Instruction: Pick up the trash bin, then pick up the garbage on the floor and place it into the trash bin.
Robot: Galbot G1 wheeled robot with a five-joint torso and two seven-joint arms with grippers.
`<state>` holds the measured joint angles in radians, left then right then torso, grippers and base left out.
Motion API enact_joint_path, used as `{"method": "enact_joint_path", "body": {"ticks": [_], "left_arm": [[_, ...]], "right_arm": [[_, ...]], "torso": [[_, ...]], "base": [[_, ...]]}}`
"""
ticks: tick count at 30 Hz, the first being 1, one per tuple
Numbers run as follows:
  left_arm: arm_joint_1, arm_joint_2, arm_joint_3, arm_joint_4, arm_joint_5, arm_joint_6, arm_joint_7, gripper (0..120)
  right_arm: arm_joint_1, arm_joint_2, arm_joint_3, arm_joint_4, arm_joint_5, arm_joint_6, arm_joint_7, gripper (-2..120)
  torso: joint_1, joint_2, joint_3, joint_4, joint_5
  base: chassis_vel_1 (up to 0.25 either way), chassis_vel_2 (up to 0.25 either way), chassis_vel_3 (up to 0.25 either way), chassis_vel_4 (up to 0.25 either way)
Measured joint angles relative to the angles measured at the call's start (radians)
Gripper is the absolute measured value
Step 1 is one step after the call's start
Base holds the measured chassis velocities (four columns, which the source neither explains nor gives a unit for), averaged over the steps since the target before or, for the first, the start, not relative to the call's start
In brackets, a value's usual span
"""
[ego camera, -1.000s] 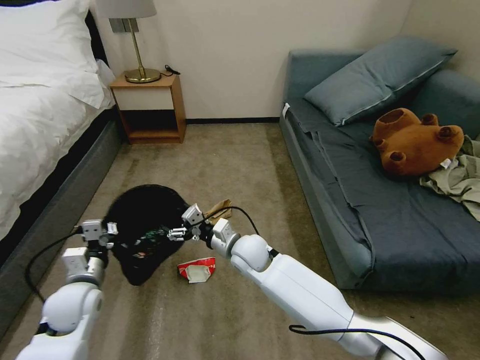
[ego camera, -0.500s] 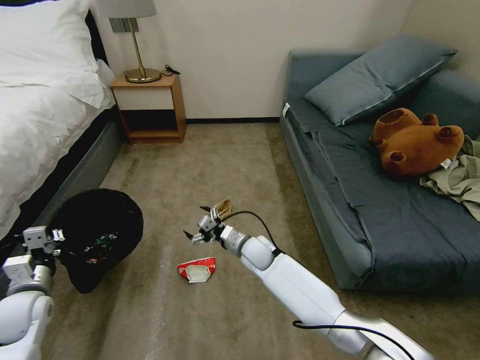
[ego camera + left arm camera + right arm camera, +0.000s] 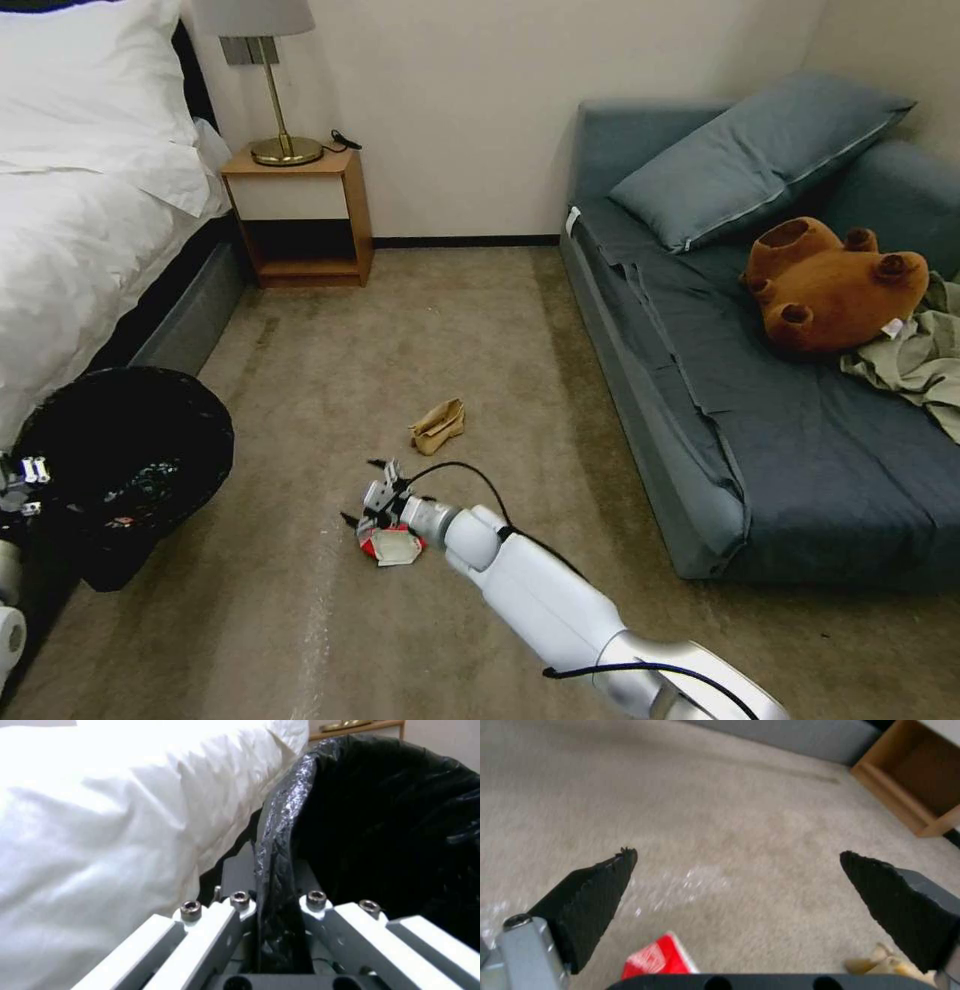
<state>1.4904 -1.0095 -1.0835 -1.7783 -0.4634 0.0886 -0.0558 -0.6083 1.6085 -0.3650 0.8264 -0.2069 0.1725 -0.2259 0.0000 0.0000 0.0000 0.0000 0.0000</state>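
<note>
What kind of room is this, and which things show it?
Most likely a hotel-style bedroom: a bed with white bedding, a wooden nightstand carrying a brass lamp, and a blue sofa bed with a pillow, all on beige carpet.

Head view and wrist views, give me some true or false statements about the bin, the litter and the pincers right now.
1. The left pincer is shut on the bin rim. True.
2. The right pincer is shut. False: it is open, above the red wrapper.
3. The paper bag is in the bin. False: it lies on the carpet.
4. The bin is near the bed. True.
5. The bear lies on the carpet. False: it is on the sofa.
</note>
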Motion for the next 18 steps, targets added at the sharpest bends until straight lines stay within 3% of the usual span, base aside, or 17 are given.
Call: {"method": "enact_joint_path", "body": {"ticks": [7, 18], "left_arm": [[0.026, -0.002, -0.02, -0.053, -0.004, 0.002, 0.0, 4], [0.051, -0.001, -0.053, -0.013, 0.044, -0.013, 0.008, 4]], "right_arm": [[0.001, 0.002, -0.023, -0.105, -0.094, 0.016, 0.005, 100], [0.08, 0.0, -0.012, -0.312, -0.181, 0.059, 0.012, 100]], "torso": [[0.0, 0.0, 0.0, -0.0001, 0.0001], [0.0, 0.0, 0.0, 0.0001, 0.0001]], "base": [[0.0, 0.0, 0.0, 0.0], [0.0, 0.0, 0.0, 0.0]]}}
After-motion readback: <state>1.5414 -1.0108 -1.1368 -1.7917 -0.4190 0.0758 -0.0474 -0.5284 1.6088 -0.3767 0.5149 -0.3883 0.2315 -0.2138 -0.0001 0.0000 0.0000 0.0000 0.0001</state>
